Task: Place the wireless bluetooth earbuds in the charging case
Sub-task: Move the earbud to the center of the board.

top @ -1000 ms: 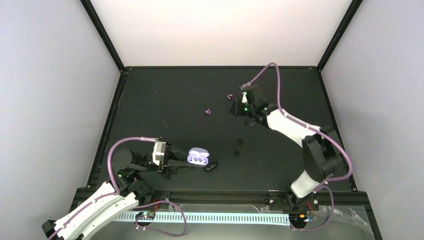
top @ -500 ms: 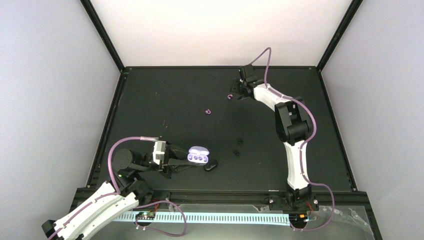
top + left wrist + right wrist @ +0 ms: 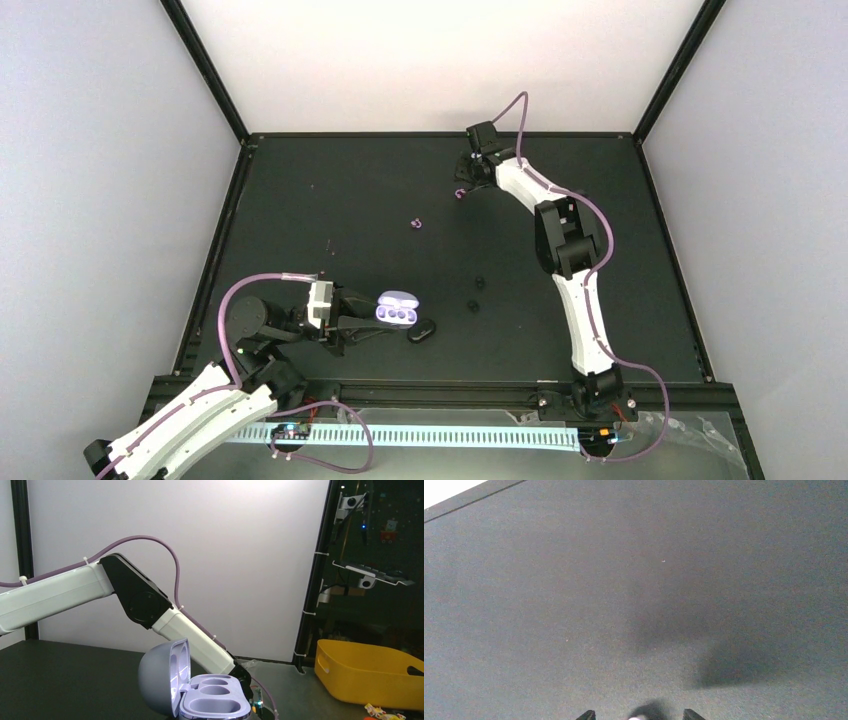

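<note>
My left claw point(image 3: 372, 323) is clamped on the open lilac oval charging case point(image 3: 397, 311). Far off, my right claw point(image 3: 466, 186), fingers apart, hovers over a glossy pinkish-purple curled earbud point(image 3: 460, 193). It's likely light and slippery, so I'd pinch its rounded body.

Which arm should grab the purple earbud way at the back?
The right one. The right gripper hangs with open jaws right by that purple earbud, while the left gripper is far off at the front, shut on the open charging case.
</note>
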